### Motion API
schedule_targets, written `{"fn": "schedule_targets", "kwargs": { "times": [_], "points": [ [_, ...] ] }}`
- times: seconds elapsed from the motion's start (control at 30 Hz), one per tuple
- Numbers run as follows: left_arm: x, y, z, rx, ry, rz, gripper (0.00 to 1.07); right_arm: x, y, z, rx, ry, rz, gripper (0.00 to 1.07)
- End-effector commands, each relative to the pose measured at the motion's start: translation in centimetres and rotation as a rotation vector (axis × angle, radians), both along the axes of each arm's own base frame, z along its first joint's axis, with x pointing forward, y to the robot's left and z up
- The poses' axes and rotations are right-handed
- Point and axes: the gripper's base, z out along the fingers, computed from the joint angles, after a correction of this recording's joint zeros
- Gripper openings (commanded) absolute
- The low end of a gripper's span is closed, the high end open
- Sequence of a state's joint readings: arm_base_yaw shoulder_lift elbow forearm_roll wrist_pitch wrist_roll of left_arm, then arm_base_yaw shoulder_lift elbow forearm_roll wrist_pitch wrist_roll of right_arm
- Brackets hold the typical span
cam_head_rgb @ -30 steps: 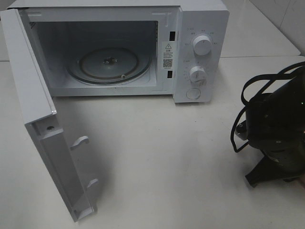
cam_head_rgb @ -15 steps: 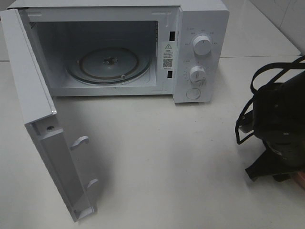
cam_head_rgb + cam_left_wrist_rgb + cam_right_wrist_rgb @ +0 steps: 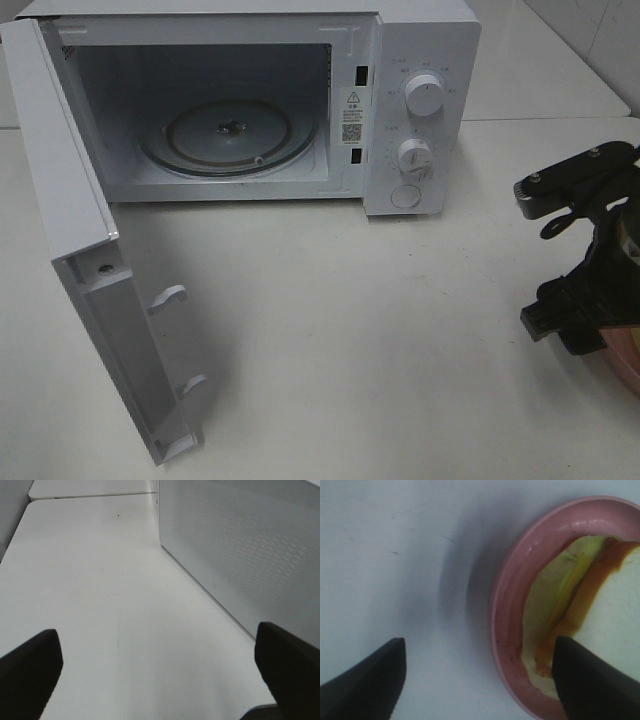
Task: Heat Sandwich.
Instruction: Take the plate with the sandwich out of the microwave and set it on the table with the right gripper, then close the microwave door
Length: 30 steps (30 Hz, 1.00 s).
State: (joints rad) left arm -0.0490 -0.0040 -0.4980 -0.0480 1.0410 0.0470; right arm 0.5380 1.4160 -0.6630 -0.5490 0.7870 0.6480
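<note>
The sandwich [image 3: 615, 605] lies on a round pink plate [image 3: 512, 585]; its white bread, tan crust and yellow-green filling show in the right wrist view. My right gripper [image 3: 477, 650] is open just above the plate's rim, one finger over the bare table and the other over the sandwich. In the high view this gripper [image 3: 575, 325] sits at the far right edge, with a sliver of the plate [image 3: 625, 362] beneath it. My left gripper [image 3: 157, 640] is open over the table and holds nothing.
A white microwave [image 3: 420, 60] stands at the back with its door [image 3: 70, 200] swung wide open to the left. Its glass turntable [image 3: 228, 135] is bare. In the left wrist view a perforated white panel [image 3: 240, 545] of the microwave rises beside my left gripper.
The right gripper has opened wide. Its arm has shifted right and turned, so the pink plate's edge now shows under it. The left gripper has not changed.
</note>
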Motion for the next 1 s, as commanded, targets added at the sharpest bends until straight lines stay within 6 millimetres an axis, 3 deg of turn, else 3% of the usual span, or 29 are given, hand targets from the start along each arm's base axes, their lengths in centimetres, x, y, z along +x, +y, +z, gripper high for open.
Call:
{"fn": "schedule_targets", "kwargs": {
  "times": [0.03, 0.73, 1.0],
  "points": [
    [-0.3, 0.0, -0.1, -0.01, -0.022, 0.006, 1.01, -1.0, 0.0, 1.6, 0.06, 0.0, 0.059, 0.78],
    [-0.3, 0.0, -0.1, -0.01, -0.022, 0.006, 1.01, -8.0, -0.9, 8.0, 0.381, -0.022, 0.308, 0.76],
    [-0.3, 0.0, -0.1, -0.01, -0.022, 0.006, 1.01, -12.5, -3.6, 11.2, 0.461, -0.257, 0.386, 0.77]
  ]
}}
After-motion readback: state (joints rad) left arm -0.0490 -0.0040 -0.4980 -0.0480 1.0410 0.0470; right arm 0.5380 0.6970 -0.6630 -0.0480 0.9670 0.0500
